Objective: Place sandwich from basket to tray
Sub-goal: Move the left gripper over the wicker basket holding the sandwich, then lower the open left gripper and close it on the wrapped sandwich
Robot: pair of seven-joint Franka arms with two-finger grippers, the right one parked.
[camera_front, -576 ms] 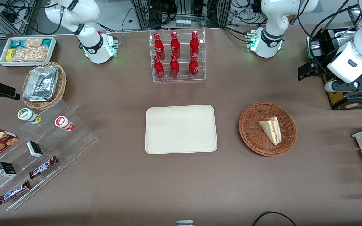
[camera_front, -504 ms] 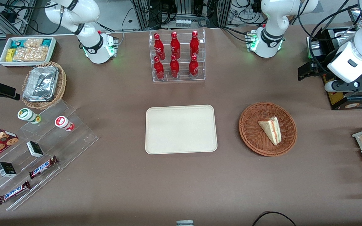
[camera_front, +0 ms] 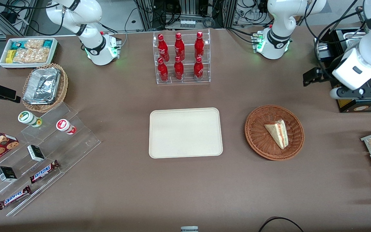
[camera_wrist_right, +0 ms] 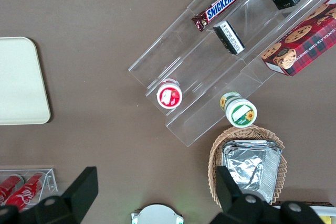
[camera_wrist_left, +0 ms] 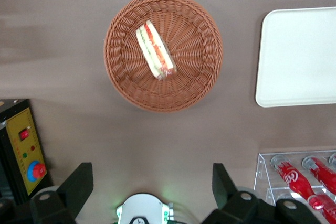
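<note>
Gripper of the left arm hangs high with fingers spread wide and empty, nearer its base than the round reddish-brown wicker basket, where the tan triangular sandwich lies beside the cream rectangular tray

The working arm has glossy white rounded shells with black bands at the joints. Its round base glows green at the sides, with small fittings and black cables trailing off. The gripper has black, wedge-shaped fingers on black mounts with round screw holes.
</note>
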